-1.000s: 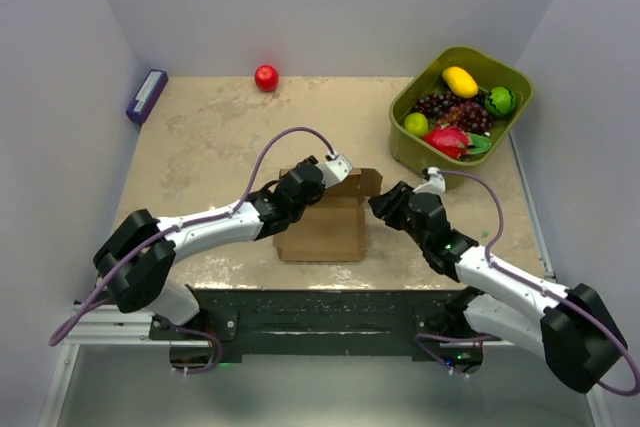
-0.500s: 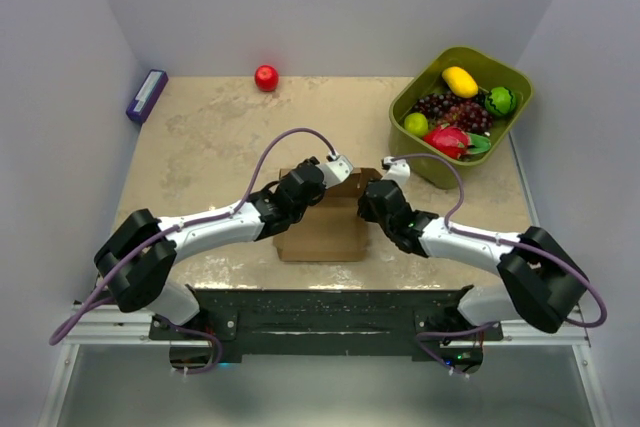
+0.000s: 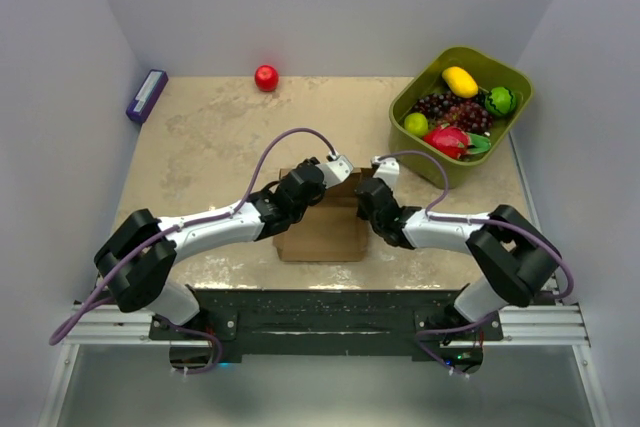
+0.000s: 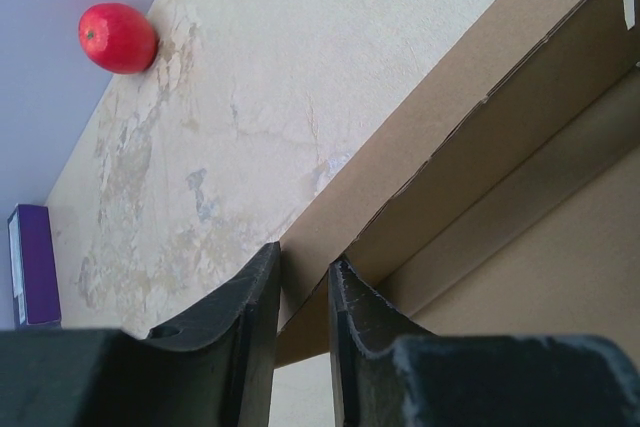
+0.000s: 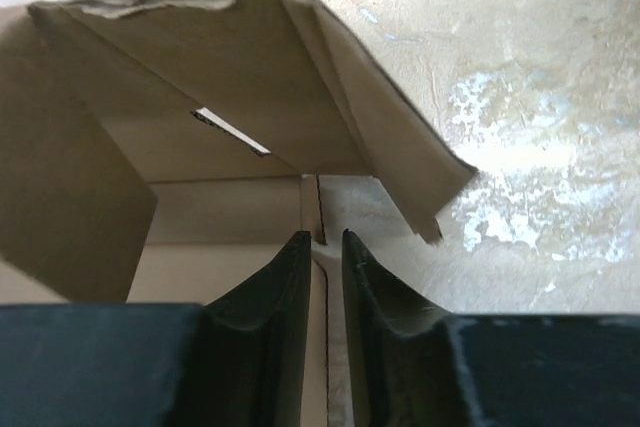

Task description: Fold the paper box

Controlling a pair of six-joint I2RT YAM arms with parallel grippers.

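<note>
The brown paper box (image 3: pixel 325 232) lies near the table's front middle, with its back wall and a right corner flap raised. My left gripper (image 3: pixel 320 187) is shut on the back wall's left end; in the left wrist view the cardboard edge (image 4: pixel 420 157) sits between the fingers of the left gripper (image 4: pixel 305 282). My right gripper (image 3: pixel 364 201) is at the box's right side. In the right wrist view its jaws are almost together over the box's right edge, with nothing between them where the right gripper (image 5: pixel 322 249) meets. The raised flaps (image 5: pixel 230 77) arch above it.
A green bin (image 3: pixel 405 147) full of toy fruit stands at the back right, close to the right arm. A red fruit (image 3: pixel 266 77) lies at the back middle and shows in the left wrist view (image 4: pixel 118 37). A purple box (image 3: pixel 147 95) leans at the back left.
My right gripper has swung left from beside the box to its right side, over the edge there. The left gripper has kept its hold on the back wall.
</note>
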